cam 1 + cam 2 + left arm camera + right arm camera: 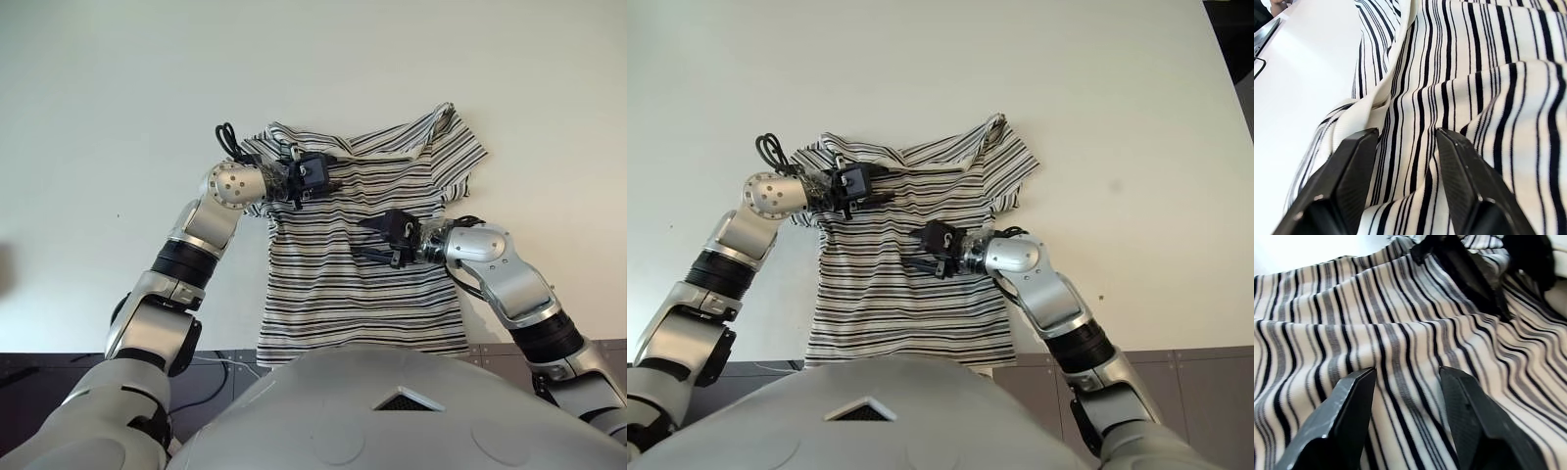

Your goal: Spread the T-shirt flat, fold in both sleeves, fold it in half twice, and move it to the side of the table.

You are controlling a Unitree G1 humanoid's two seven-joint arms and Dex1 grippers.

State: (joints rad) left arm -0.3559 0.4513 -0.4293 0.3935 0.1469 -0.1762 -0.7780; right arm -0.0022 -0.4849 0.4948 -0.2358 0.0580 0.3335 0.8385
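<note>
- Smoothing out the shirt looks like the step in hand: black-and-white striped T-shirt (pixel 343 284) lies flat mid white tabletop (pixel 118 98), with the sleeve on the robot's right (pixel 460 157) out.
- Left gripper (pixel 328 178) and right gripper (pixel 377 240) are both released, low over the cloth.
- Next, probably: keep spreading the shirt and smoothing its wrinkles.

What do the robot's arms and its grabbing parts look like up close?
The left arm and right arm are silver shells with black bands at the joints. Black cables loop out near the wrists. The left end effector and right end effector are black, each with two flat, tapering, finely textured fingers.
</note>
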